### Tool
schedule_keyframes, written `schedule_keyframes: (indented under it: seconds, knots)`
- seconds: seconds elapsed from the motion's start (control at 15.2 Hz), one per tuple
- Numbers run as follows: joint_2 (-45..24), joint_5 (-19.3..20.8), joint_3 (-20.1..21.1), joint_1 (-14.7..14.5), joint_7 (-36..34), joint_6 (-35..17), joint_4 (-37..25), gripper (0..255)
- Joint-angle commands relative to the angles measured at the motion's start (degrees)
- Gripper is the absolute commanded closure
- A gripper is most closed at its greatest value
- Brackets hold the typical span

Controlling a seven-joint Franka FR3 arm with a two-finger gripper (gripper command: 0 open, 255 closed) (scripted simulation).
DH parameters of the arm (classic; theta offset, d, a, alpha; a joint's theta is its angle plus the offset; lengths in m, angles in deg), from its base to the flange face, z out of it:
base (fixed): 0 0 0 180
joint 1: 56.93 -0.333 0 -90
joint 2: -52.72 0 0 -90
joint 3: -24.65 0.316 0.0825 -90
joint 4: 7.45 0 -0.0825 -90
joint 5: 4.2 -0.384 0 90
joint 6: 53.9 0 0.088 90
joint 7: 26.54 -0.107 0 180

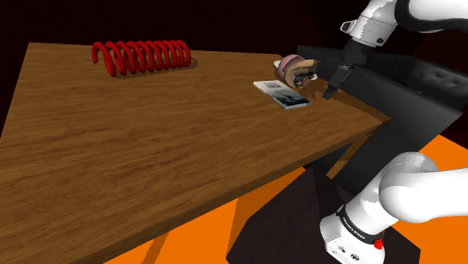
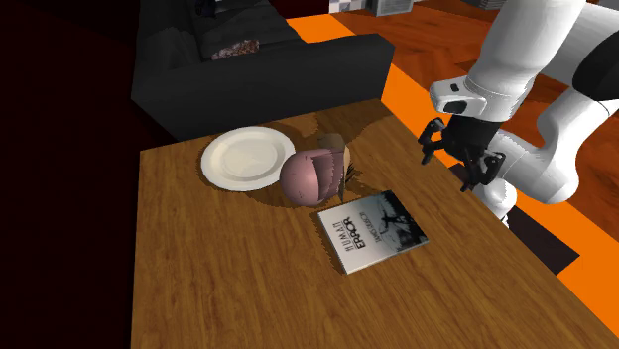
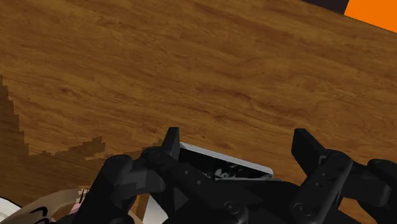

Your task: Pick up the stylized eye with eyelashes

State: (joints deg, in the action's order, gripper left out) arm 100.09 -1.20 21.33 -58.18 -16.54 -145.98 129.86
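Note:
The stylized eye [image 1: 294,71] is a pinkish dome with tan lash-like parts. It rests on the wooden table [image 1: 135,150] between a white plate and a book, and shows again as the eye [image 2: 311,176] in the second exterior view. My gripper [image 1: 331,90] hovers open above the table's edge, to the shoulder view's right of the eye and apart from it. In the second exterior view the gripper [image 2: 447,170] hangs right of the book. In the wrist view the gripper [image 3: 238,143] has its fingers [image 3: 171,141] wide apart with nothing held; a corner of the eye [image 3: 35,213] lies off to one side.
A thin book [image 2: 371,231] lies flat beside the eye, and the book's edge [image 3: 222,162] shows between my fingers. A white plate [image 2: 247,157] sits behind the eye. A red coil spring [image 1: 141,56] lies at the far side. A dark sofa [image 2: 248,50] borders the table.

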Motion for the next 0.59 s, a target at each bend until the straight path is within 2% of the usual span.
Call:
schedule_keyframes:
  seconds: [0.0, 0.53]
  knots:
    - [0.0, 0.0, 0.0, 0.0, 0.0, 0.0, 0.0, 0]
    - [-6.3, 11.5, -11.7, -6.2, 32.3, -4.4, -7.7, 0]
